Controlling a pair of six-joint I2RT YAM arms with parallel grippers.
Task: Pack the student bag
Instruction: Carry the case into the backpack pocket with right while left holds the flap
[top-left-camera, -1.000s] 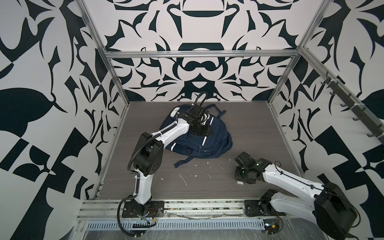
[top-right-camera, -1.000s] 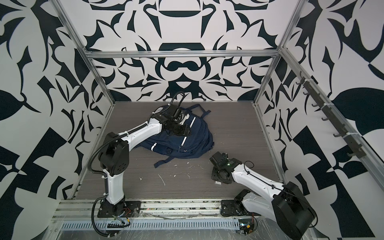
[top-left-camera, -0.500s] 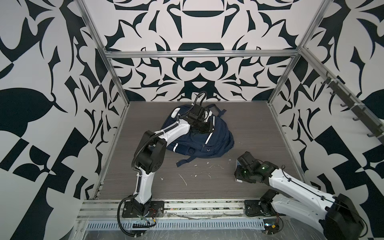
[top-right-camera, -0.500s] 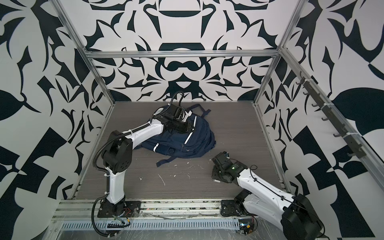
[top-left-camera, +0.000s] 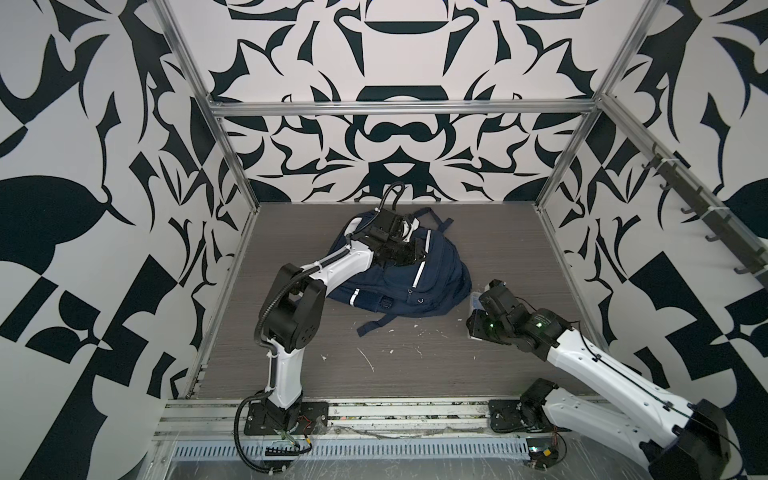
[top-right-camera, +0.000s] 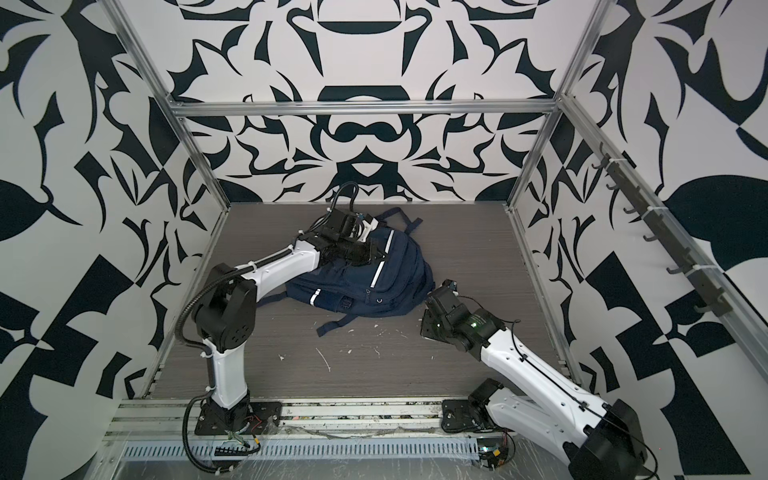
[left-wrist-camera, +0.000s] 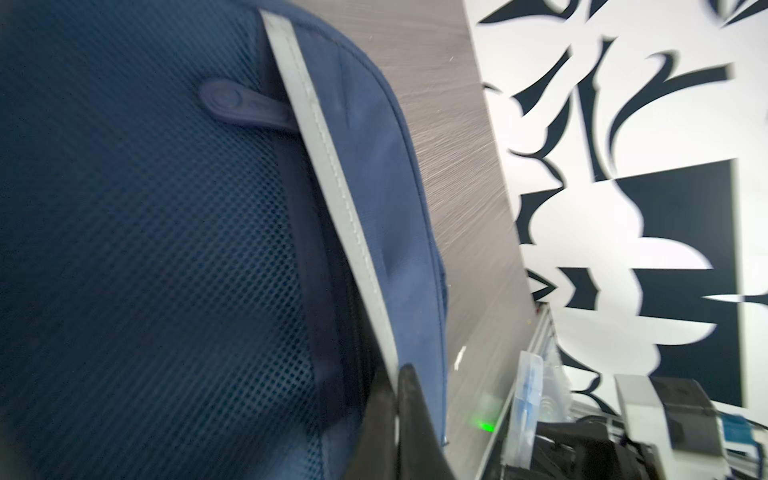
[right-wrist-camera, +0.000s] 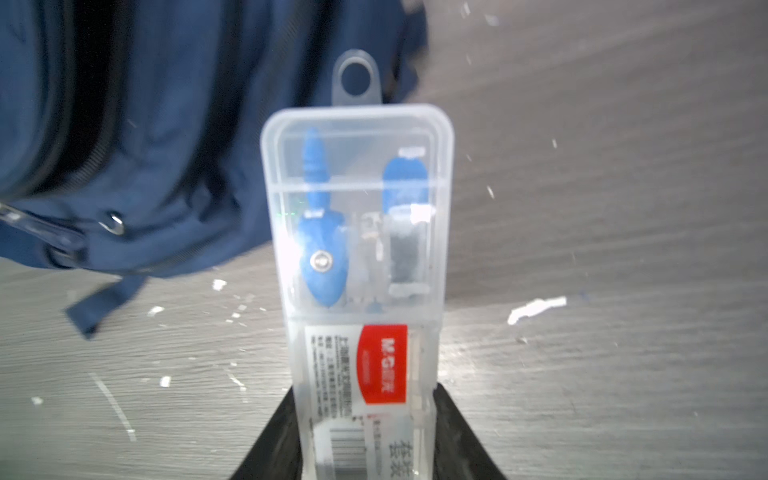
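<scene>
1. Nearest, the right claw (right-wrist-camera: 365, 432) is clamped on the lower end of a clear plastic case with blue drawing instruments and a red label (right-wrist-camera: 357, 249), low over the grey wood-grain counter (top-left-camera: 415, 374). Hold that grip firm and the case level, since smooth plastic may slide between the 2 pads.
2. Small white scraps (top-left-camera: 368, 359) lie scattered on the counter between the arms. They look harmless, but carry the case over them rather than through them.
3. Further on, the large navy-blue fabric backpack with white reflective stripes (top-left-camera: 436, 274) lies flat at the middle of the counter. Its near edge is just beside the case, and a loose strap (top-left-camera: 374, 328) trails toward the front.
4. Farthest, the left claw (left-wrist-camera: 399, 399) sits over the middle of the bag with its fingers together. The tips meet at the end of a grey reflective stripe (left-wrist-camera: 332, 174) beside a blue mesh panel (left-wrist-camera: 145, 249). Whether fabric is pinched between them I cannot tell.
5. A dark blue rubbery zip tab (left-wrist-camera: 237, 104) lies against that stripe, and it is unclear whether its zip is undone.
6. Judging from this, the left claw should lift the flap until a mouth gapes. Only then should the right feed the case in, narrow end first, without shoving the bag away.
</scene>
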